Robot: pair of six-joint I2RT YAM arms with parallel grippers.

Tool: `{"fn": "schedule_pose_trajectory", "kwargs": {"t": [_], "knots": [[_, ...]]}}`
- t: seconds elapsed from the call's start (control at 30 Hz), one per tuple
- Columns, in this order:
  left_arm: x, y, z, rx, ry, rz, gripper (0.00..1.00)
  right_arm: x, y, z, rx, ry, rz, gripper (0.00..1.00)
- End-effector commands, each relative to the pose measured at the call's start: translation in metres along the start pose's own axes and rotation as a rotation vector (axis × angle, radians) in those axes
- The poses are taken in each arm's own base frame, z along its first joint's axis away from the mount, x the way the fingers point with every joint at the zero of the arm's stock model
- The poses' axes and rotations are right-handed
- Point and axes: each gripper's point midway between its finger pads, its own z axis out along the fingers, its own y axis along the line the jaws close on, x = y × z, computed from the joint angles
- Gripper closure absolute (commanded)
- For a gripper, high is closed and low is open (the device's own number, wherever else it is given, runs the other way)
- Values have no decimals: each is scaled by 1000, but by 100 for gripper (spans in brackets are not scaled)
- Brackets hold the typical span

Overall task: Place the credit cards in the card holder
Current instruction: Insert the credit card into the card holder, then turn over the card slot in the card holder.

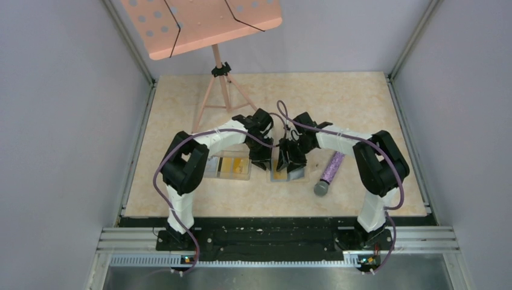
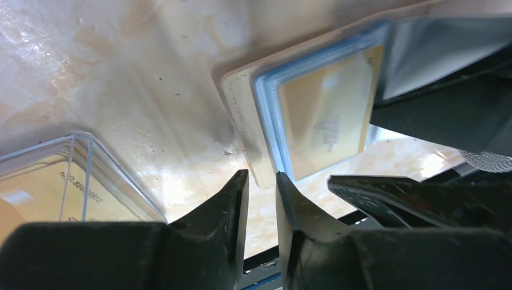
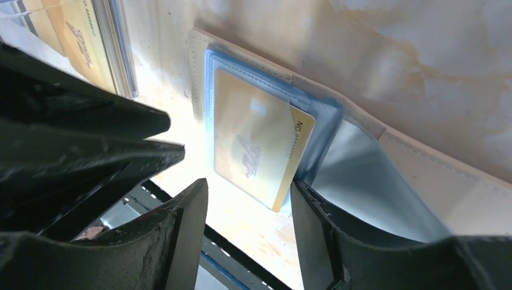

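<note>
Rail (image 1: 272, 238) at the near edge, black, with both arm bases on it. Beyond it is a beige marbled table (image 1: 362, 103). The card holder (image 3: 422, 163) lies open at the table's middle, blue lining up, with a gold card (image 3: 253, 145) partly in its clear sleeve. The right gripper (image 3: 250, 211) is directly over the holder, jaws apart either side of the card's near corner. Contact with the card is unclear, probably none. The left gripper (image 2: 262, 199) is just left of the holder, jaws slightly parted and empty. The clear box (image 2: 90, 163) left of the holder has yellow cards (image 1: 232, 166) inside. A purple glitter tube (image 1: 331, 169) lies right of the holder. A pink music stand (image 1: 199, 24) stands behind it, and grey walls (image 1: 60, 121) enclose the table.
</note>
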Motion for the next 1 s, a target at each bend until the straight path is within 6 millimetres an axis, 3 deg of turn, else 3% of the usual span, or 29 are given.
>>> {"fn": "schedule_pose_trajectory", "kwargs": {"t": [0.0,0.27,0.73,0.97], "knots": [[-17,-33,-36,164,-114,17,68,-12,15,-18,3,-81,-75,48],[-23,-42,-26,359,-109,-95,64,-7,3,-14,-9,-80,-36,66],[-19,-27,5,321,-60,-134,60,6,-20,1,37,-32,-7,77],[-17,-12,9,230,-56,-126,56,10,-23,5,39,-15,0,81]]}}
